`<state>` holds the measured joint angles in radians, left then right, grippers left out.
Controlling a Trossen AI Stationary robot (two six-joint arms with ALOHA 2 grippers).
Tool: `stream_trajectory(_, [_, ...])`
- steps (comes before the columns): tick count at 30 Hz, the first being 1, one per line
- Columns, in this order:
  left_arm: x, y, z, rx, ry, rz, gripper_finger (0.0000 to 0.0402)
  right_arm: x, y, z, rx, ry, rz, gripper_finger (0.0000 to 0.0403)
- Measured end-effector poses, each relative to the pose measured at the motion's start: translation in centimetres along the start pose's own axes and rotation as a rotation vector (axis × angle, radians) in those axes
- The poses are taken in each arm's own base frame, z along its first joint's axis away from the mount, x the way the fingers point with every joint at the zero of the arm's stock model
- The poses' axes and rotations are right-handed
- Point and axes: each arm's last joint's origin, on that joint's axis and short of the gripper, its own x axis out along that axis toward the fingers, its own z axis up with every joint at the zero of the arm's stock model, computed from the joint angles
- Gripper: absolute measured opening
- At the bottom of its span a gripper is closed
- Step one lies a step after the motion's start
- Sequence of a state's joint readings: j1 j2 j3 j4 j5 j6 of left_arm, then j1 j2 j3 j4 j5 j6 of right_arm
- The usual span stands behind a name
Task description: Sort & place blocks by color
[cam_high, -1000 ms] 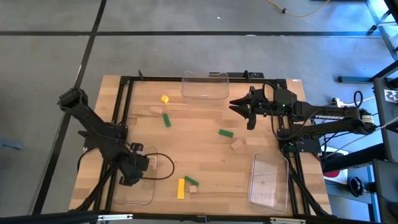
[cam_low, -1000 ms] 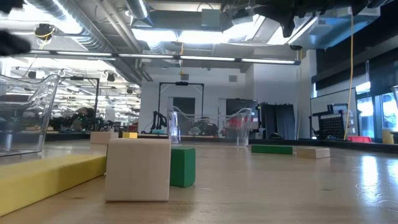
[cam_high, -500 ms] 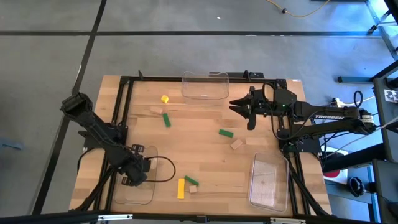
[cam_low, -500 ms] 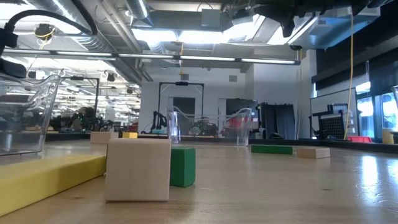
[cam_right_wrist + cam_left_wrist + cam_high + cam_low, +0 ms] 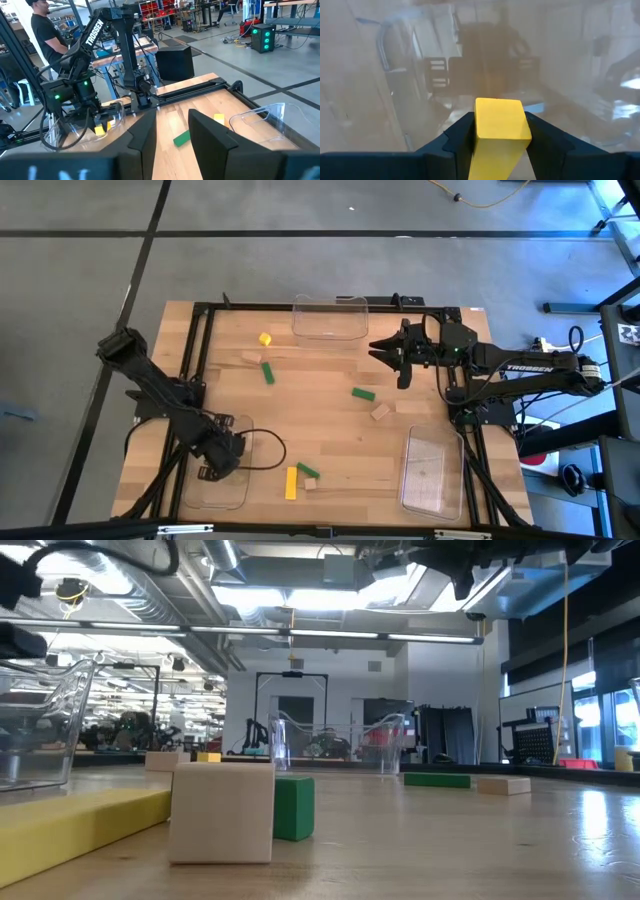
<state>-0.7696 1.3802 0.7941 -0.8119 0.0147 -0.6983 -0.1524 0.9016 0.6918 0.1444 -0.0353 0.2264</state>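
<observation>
My left gripper (image 5: 213, 463) is at the table's near-left corner, over a clear tray (image 5: 228, 492), shut on a yellow block (image 5: 500, 119). That block also shows from the right wrist view (image 5: 100, 129). Loose on the table lie a small yellow block (image 5: 264, 338), a tan block (image 5: 250, 358), two green blocks (image 5: 268, 372) (image 5: 363, 393), another tan block (image 5: 380, 411), and near the front edge a long yellow block (image 5: 291, 482), a green block (image 5: 307, 471) and a tan block (image 5: 311, 483). My right gripper (image 5: 400, 360) hovers open above the far right of the table. My left gripper pinches the yellow block by its two opposite long sides (image 5: 481, 131), one dark finger (image 5: 457, 140) on each. The block's free end sticks out past the fingertips. It hangs over the clear tray; whether it touches the tray floor, I cannot tell.
A second clear tray (image 5: 329, 317) stands at the far edge and a third clear tray (image 5: 432, 470) at the near right. A black frame (image 5: 200, 340) borders the table. A loose cable (image 5: 262, 452) curls beside the left gripper. A person (image 5: 45, 30) stands beyond the table.
The left arm has shifted slightly over the near-left tray and still holds the yellow block; its cable loop has swung a little. The right arm has kept still.
</observation>
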Motion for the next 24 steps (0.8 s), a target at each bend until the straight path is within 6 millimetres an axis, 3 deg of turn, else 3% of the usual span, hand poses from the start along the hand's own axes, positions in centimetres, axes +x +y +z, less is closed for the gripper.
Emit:
stream_trajectory(5, [-0.3,0.0,-0.1,-0.005,0.008,-0.026,0.0161,0.0,0.0,0.0,0.0,0.0,0.0,0.0116])
stream_trajectory(17, [-0.3,0.7,0.7,-0.046,0.002,-0.046,0.0239,0.0,0.0,0.0,0.0,0.0,0.001,0.0116])
stream_trajectory(21, [-1.0,1.0,0.8,-0.03,0.082,-0.206,0.0241,0.0,0.0,0.0,0.0,0.0,0.001,0.0116])
stream_trajectory(24, [-2.6,1.3,0.8,-0.037,0.081,-0.334,0.0239,0.0,0.0,0.0,0.0,0.0,0.001,0.0116])
